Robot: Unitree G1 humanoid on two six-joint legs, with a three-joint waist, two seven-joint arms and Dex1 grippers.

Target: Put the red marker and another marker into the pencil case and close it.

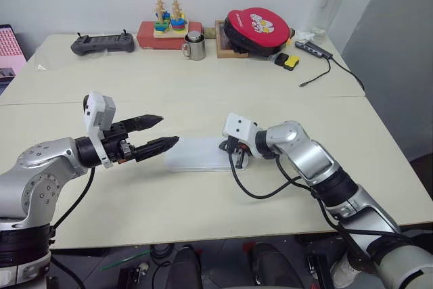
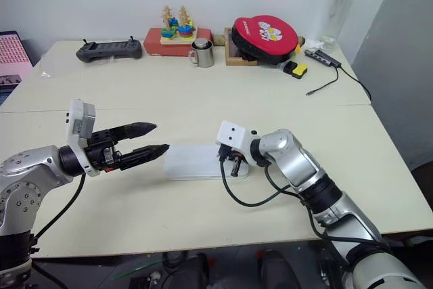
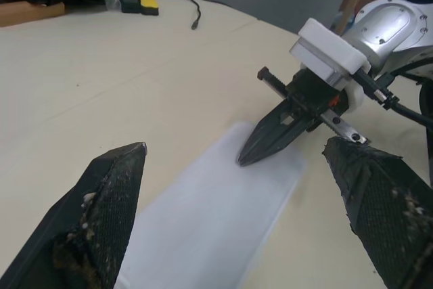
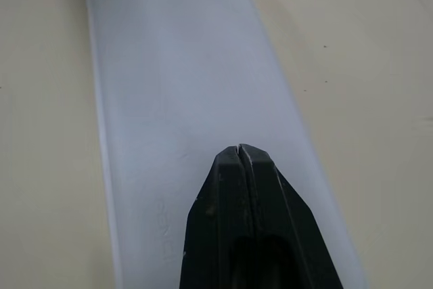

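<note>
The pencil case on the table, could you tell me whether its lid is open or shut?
Shut: the pencil case lies flat, lid down, with the right gripper on top.

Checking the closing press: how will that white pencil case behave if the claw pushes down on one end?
The pencil case lies flat and lidded, so tipping seems unlikely. Its smooth plastic on the smooth table might slide. The right claw, shut, presses near one end; the thin lid may flex.

The table carries the closed pencil case, mug and controller.
</note>
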